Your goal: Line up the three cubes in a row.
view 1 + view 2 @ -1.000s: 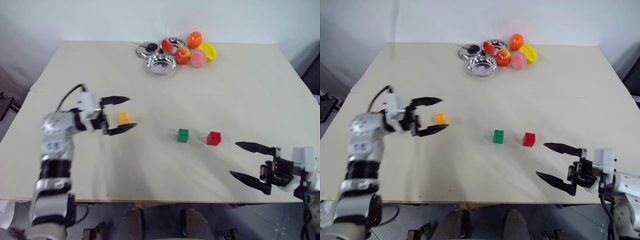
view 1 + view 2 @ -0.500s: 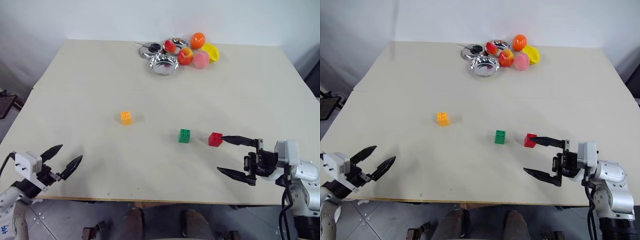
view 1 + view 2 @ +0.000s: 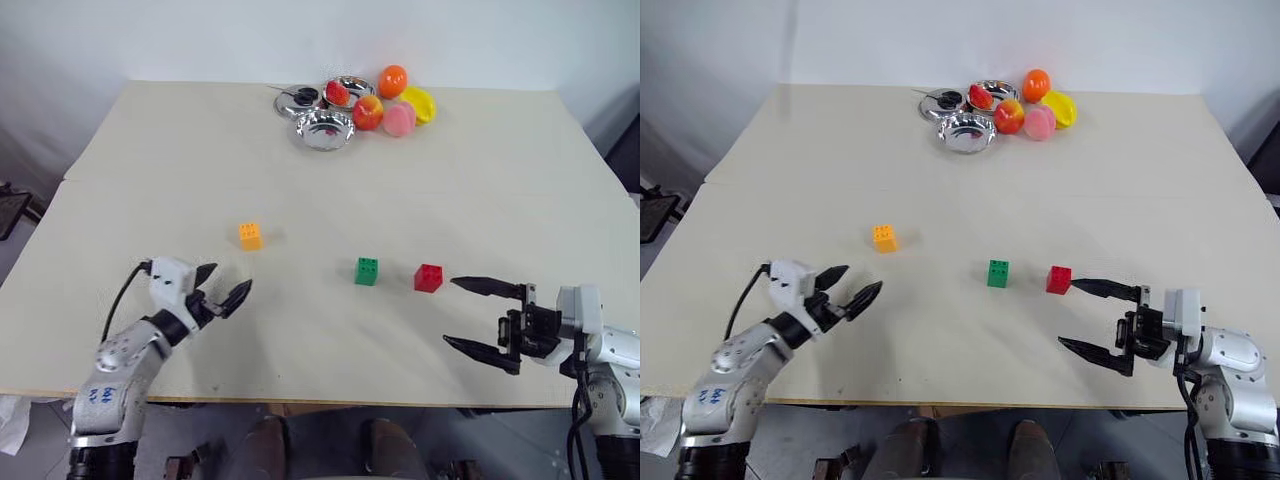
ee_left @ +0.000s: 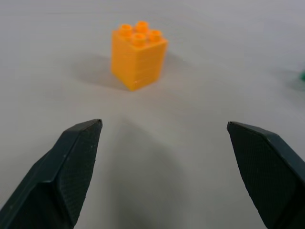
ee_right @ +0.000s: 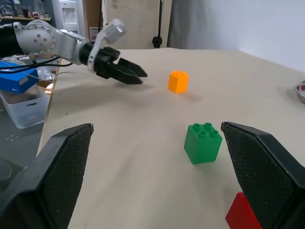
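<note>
Overhead, from the head camera's left eye, a pale tabletop [image 3: 150, 130] is carrying three small studded cubes: the orange-yellow cube [image 3: 250, 235] is sitting off to the robot's left and slightly farther back, while the green cube [image 3: 366, 271] and the red cube [image 3: 428, 277] are sitting near each other on one line toward the right. The left gripper [image 3: 222, 291] is hovering low over the tabletop with its jaws parted and nothing between them, and the orange-yellow cube is lying just ahead of it and a little toward the middle. The right gripper [image 3: 478, 316] is pointing across toward the left, also spread wide and empty, with the red cube just beside its farther finger. At the far edge, shiny metal bowls [image 3: 322, 128] and round toy fruits [image 3: 390, 80] are clustering together, well apart from the cubes. Looking along the left wrist, the orange-yellow cube [image 4: 138, 55] is standing upright, studs up, ahead of the two open fingers [image 4: 62, 167] and untouched. Looking along the right wrist, the green cube [image 5: 203, 142] is sitting between that gripper's spread fingers in the picture, a corner of the red cube [image 5: 243, 213] is showing close by, and the left gripper [image 5: 125, 71] is reaching in near the orange-yellow cube beyond. Judging by this, the left arm is the nearer one to the stray cube.
</note>
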Robot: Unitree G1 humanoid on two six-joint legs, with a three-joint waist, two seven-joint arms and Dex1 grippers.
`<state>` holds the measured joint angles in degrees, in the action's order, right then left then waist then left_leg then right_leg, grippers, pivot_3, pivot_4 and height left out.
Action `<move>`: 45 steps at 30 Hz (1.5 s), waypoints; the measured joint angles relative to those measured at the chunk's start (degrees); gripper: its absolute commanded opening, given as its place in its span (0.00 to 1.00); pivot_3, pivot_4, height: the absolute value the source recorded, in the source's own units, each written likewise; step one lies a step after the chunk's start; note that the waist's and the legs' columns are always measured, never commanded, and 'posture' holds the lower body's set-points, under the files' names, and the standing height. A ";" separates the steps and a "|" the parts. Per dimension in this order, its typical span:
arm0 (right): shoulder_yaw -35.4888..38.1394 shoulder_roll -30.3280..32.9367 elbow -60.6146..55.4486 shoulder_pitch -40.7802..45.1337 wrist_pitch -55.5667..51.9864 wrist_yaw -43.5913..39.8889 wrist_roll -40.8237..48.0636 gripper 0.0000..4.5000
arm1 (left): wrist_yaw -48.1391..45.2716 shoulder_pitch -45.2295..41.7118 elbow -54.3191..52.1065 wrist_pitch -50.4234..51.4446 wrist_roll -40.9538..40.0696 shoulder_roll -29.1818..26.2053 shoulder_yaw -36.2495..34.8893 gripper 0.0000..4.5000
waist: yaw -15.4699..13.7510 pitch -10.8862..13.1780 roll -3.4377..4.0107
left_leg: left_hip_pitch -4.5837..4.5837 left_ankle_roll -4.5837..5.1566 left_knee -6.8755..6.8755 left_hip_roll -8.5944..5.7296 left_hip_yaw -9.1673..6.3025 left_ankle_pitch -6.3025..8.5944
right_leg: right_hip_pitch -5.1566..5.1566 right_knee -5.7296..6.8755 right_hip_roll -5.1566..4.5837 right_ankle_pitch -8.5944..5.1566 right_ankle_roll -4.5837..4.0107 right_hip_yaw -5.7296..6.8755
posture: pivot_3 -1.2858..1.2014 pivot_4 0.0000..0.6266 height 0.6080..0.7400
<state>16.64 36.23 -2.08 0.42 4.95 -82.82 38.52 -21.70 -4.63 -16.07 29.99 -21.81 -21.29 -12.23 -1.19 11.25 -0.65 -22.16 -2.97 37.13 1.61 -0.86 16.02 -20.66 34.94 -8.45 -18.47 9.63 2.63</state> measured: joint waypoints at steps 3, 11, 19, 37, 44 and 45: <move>0.07 0.02 -0.62 -1.23 -0.05 0.69 -0.17 1.00 | 5.81 -5.27 0.72 3.00 2.44 3.32 2.61 0.99 | -0.29 0.00 0.00 | 0.00 0.00 0.08 -0.02 0.00 0.00 | 0.04 -0.10 0.00 0.00 0.01 -0.02 | 0.52 0.24 1.00; -0.09 -0.03 -3.89 -2.50 -0.56 3.53 -0.17 1.00 | 13.31 -12.45 7.70 3.24 8.79 9.70 8.29 0.99 | -0.34 -0.01 0.01 | -0.01 -0.03 0.04 -0.03 0.01 -0.02 | 0.03 -0.16 0.00 0.00 0.01 -0.02 | 0.52 0.24 1.00; -0.34 -0.43 -6.85 -4.49 -1.48 5.64 -0.15 1.00 | 18.11 -18.77 17.32 -2.87 14.11 13.71 9.86 0.73 | -0.48 -0.01 0.01 | -0.02 -0.04 0.04 -0.04 0.01 -0.03 | 0.05 -0.22 0.00 0.01 0.03 -0.02 | 0.52 0.24 1.00; 5.91 2.49 -11.48 -14.48 -2.79 8.46 1.26 1.00 | -27.06 -26.67 35.65 -33.66 7.21 -1.67 12.32 0.33 | -0.64 -0.02 0.04 | -0.05 -0.03 -0.01 -0.04 0.11 -0.02 | 0.00 -0.32 0.01 0.01 0.02 0.00 | 0.52 0.24 1.00; 15.78 5.01 -13.27 -24.66 -4.09 6.33 3.59 1.00 | -57.47 -43.42 64.91 -49.78 10.06 -4.68 18.58 0.33 | -1.00 0.00 0.01 | -0.11 0.09 -0.02 -0.04 0.18 0.05 | 0.02 -0.52 0.02 0.05 0.09 0.01 | 0.52 0.24 1.00; 16.02 5.01 -13.43 -24.96 -4.25 6.29 3.69 1.00 | -58.56 -44.80 67.69 -51.31 10.67 -4.02 18.93 0.33 | -0.83 0.00 0.00 | -0.11 0.11 -0.01 -0.04 0.19 0.06 | 0.01 -0.52 0.01 0.05 0.10 0.01 | 0.52 0.24 1.00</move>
<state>32.66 41.25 -15.51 -24.54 0.70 -76.53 42.20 -80.25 -49.43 51.62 -21.32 -11.14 -25.31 6.71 -2.02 11.25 -0.65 -22.27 -2.86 37.12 1.58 -0.66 16.08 -20.65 34.42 -8.44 -18.42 9.73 2.64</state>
